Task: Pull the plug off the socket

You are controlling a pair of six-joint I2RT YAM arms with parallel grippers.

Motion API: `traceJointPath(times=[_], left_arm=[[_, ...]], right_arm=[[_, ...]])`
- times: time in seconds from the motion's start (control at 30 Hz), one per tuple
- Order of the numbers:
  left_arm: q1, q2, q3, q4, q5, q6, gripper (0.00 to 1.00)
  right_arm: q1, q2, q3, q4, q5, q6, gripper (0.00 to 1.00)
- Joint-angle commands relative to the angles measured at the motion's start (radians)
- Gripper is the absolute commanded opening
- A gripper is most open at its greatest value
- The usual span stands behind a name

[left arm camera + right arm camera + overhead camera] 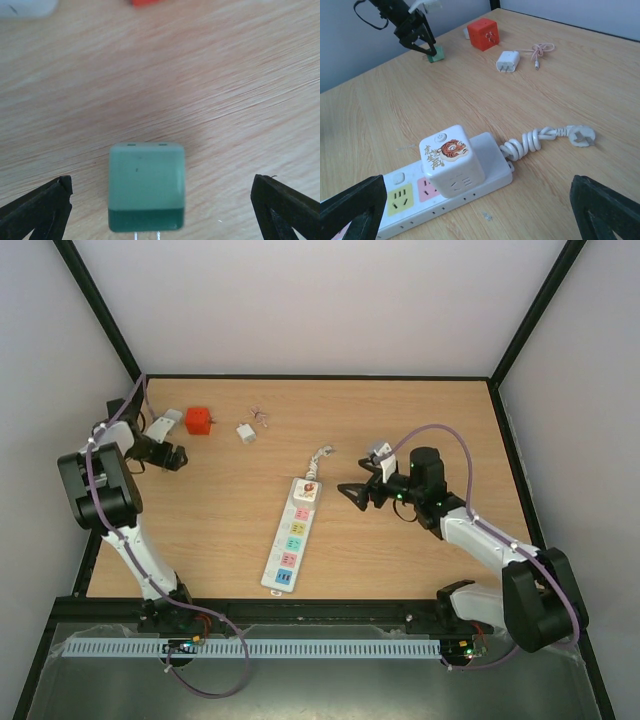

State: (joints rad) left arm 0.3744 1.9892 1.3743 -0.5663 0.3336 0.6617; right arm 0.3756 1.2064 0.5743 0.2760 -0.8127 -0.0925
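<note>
The socket, a long white power strip with coloured squares, lies mid-table. A white cube plug with a tiger sticker sits plugged into its far end; it also shows in the right wrist view on the strip. My right gripper is open and empty, just right of the plug, apart from it; its fingertips frame the right wrist view. My left gripper is open at the far left, over a small green cube plug lying between its fingers.
The strip's white cord is coiled behind it, ending in a flat plug. A red cube adapter, a white charger and a thin pink cable lie at the back. Black frame posts border the table.
</note>
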Motion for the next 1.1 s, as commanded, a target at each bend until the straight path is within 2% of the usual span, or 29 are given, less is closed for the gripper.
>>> traceJointPath(times=[0.0, 0.23, 0.37, 0.5, 0.6, 0.73, 0.9, 1.07], left_arm=[[0.0, -0.149, 0.008, -0.066, 0.129, 0.025, 1.0], [-0.104, -0.326, -0.044, -0.061, 0.284, 0.07, 1.0], [-0.184, -0.393, -0.053, -0.14, 0.445, 0.193, 1.0], [-0.27, -0.39, -0.047, -0.214, 0.533, 0.285, 1.0], [-0.35, -0.382, -0.069, -0.25, 0.545, 0.392, 1.0], [-0.448, -0.401, -0.136, -0.167, 0.553, 0.415, 1.0], [-0.621, -0.405, -0.189, -0.074, 0.409, 0.456, 1.0], [-0.715, -0.339, -0.175, -0.07, 0.345, 0.51, 1.0]], right_arm=[[0.032, 0.014, -0.059, 0.184, -0.027, 0.083, 0.98], [0.201, 0.108, -0.056, 0.233, -0.003, 0.0, 0.98], [0.264, 0.155, -0.072, 0.268, 0.028, -0.052, 0.99], [0.307, 0.182, -0.107, 0.322, 0.059, -0.102, 0.99], [0.333, 0.204, -0.126, 0.366, 0.07, -0.122, 1.0], [0.378, 0.234, -0.135, 0.379, 0.086, -0.175, 0.97], [0.442, 0.286, -0.131, 0.38, 0.116, -0.263, 0.92], [0.497, 0.325, -0.128, 0.402, 0.164, -0.305, 0.79]])
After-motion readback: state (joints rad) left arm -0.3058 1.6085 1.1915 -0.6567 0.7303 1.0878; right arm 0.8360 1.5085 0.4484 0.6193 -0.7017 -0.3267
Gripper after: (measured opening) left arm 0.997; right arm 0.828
